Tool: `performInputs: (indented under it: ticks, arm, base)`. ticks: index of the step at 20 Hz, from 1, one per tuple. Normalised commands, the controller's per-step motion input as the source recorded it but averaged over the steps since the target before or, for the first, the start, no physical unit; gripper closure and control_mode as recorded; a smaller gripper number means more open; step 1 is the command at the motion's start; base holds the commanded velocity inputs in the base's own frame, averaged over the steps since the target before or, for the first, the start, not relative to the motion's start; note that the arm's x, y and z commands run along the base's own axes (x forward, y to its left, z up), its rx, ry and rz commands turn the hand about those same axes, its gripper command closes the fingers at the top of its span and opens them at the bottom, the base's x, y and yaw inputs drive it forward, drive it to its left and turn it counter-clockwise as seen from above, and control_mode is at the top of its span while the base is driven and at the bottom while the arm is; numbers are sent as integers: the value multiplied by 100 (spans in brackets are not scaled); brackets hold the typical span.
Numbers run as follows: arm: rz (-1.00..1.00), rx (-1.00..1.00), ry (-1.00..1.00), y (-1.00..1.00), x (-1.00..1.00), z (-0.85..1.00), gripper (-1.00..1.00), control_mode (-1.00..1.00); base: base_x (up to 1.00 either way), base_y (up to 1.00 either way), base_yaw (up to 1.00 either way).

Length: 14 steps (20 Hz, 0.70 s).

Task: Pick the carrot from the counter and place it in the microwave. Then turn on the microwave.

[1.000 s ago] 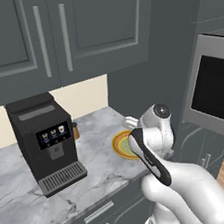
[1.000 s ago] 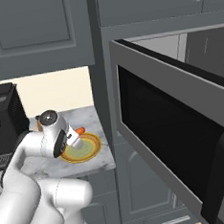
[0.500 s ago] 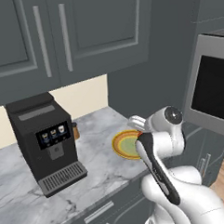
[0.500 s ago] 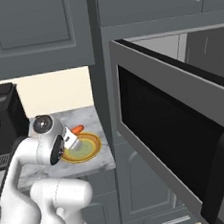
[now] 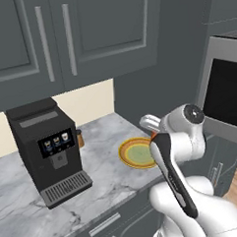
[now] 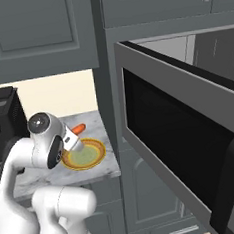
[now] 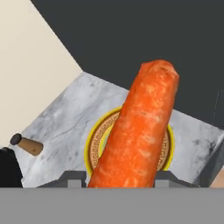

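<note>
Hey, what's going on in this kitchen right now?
The robot arm's gripper is shut on the carrot and holds it in the air above the plate on the counter. The microwave to the right stands with its door swung open, and the carrot is not inside it yet. A coffee machine sits further left.

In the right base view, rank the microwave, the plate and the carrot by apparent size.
1. microwave, by far the largest, though its open door is nearest the camera
2. plate
3. carrot, just an orange tip showing past the arm
</note>
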Motion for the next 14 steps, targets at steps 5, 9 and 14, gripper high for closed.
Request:
performInputs:
  ticks: [5,9,14]
  arm:
    - [0,0,-7,-7,-29,25,100,-100]
    - [0,0,-7,-10,-32,27,100,-100]
    - [0,0,-9,-11,-31,27,100,-100]
  base:
    - [0,0,0]
    - [0,0,0]
    - [0,0,0]
